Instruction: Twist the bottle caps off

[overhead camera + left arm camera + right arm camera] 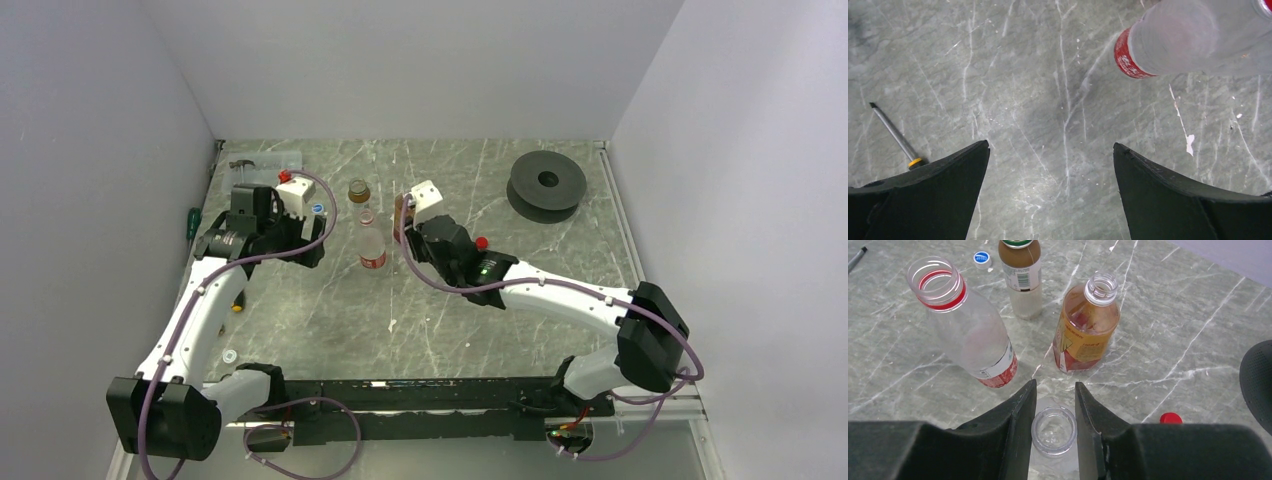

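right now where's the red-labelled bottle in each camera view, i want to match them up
Top external: the red-labelled bottle stands mid-table, slightly left of centre.
Left wrist: top right corner, with its red label toward the middle of the picture.
Right wrist: upper left, neck open, left of the amber bottle and beyond the right gripper, which holds the plain bottle.
Shared landmark: the grey veined table under it in all three.

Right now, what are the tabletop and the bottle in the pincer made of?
The tabletop looks like polished grey-green marble with white veins, possibly printed laminate. The plain bottle in the right pincer seems clear glossy plastic, see-through at its open mouth.
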Robot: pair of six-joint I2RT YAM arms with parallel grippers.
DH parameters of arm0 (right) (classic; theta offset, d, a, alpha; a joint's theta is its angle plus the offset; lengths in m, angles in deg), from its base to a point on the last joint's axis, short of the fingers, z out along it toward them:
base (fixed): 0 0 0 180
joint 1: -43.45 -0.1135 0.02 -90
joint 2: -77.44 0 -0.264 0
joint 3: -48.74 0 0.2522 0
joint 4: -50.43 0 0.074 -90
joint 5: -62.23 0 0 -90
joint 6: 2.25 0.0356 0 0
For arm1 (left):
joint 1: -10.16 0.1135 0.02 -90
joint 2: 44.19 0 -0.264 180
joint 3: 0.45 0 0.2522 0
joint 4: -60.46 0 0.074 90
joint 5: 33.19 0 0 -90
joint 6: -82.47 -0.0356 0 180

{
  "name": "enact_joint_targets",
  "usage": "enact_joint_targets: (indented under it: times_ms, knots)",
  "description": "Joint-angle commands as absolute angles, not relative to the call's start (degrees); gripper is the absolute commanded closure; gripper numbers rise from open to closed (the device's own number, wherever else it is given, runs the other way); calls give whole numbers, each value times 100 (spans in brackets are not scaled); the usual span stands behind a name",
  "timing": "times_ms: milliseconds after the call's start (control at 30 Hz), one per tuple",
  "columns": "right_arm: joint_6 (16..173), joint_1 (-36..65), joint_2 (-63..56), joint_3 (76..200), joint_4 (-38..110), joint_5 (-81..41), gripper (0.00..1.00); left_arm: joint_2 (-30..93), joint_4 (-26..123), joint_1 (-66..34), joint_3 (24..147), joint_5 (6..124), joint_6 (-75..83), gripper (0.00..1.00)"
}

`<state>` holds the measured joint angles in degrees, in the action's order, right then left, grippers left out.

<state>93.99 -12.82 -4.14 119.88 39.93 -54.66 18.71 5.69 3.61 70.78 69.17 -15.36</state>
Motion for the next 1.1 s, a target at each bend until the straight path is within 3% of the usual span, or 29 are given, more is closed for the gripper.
enact_joint_targets:
  times_ms: [0, 433, 1067]
  knots:
    - [9694, -1200, -378, 11858, 4064, -5472, 66, 1915, 867, 388, 7183, 6537, -1472, 1]
    - [9768, -1130, -118, 11999, 3803, -5305, 32, 1931, 927, 392, 7188, 6406, -1507, 1]
    - [9655, -1124, -130, 12353, 3476, -5120, 31, 1891, 887, 392, 7312, 6546, -1426, 1]
